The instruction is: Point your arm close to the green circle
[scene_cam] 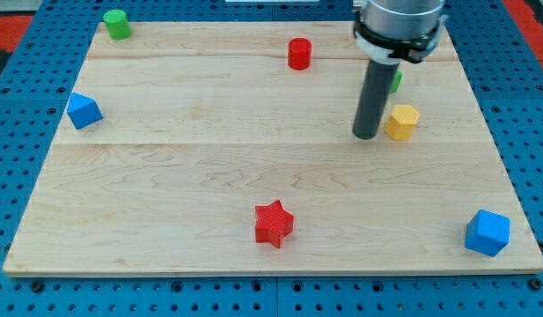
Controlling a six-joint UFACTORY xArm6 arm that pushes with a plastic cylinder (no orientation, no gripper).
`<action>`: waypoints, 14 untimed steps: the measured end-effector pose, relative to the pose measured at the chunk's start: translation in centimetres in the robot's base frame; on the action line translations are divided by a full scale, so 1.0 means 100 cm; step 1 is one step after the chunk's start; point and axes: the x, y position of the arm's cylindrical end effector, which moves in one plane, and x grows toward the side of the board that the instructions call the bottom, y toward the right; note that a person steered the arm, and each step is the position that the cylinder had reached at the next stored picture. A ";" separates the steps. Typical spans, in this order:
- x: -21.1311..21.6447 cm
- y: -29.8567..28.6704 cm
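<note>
Green circle (117, 24), flat face up

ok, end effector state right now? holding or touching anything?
My tip: a bare rod with no jaws, holding nothing. It sits just left of the yellow hexagonal block, with a narrow gap showing, far from the green cylinder block.

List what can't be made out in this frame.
- Small green block: camera view, mostly hidden behind the dark rod; shape unreadable.
- Arm above the rod: cut off by the view's top.
</note>
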 end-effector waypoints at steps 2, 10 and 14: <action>-0.037 -0.016; -0.080 -0.136; -0.156 -0.314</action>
